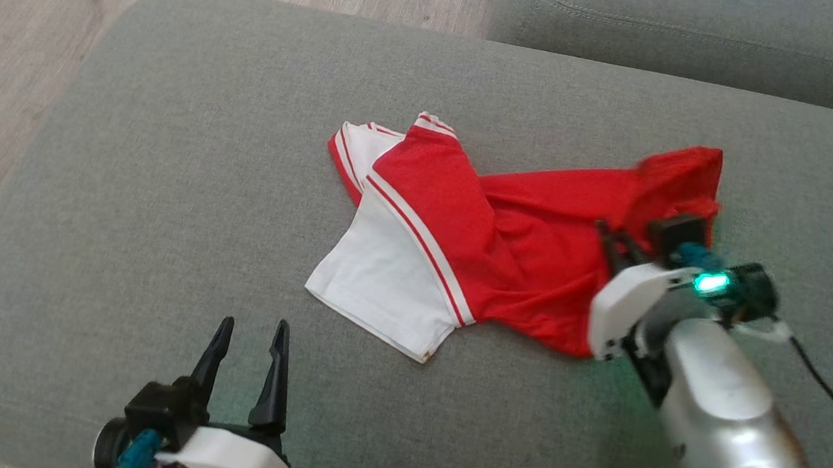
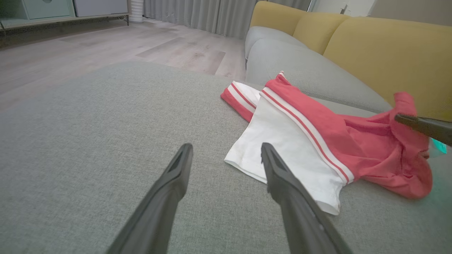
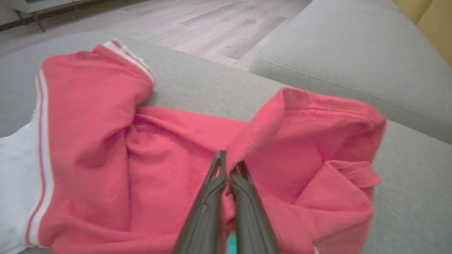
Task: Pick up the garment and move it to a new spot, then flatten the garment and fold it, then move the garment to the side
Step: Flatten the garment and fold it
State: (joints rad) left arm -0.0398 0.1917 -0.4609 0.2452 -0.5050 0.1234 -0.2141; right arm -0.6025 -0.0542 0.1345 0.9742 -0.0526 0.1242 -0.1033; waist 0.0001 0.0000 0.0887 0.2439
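From the head view, the crumpled red-and-white jersey garment lay mid-way across the grey woven seat cushion. The left gripper hovered near the cushion's front edge with its fingers spread, clear of the cloth. The right gripper was at the garment's right end. In the left wrist view, the white panel lay just beside the spread fingers. In the right wrist view, the fingers pinched a raised red fold.

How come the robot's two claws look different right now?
The left gripper is open, fingers apart; the right gripper is pinched shut. The left gripper holds nothing and is over bare grey cushion; the right gripper grips the red part of the garment. Both have two long dark fingers.
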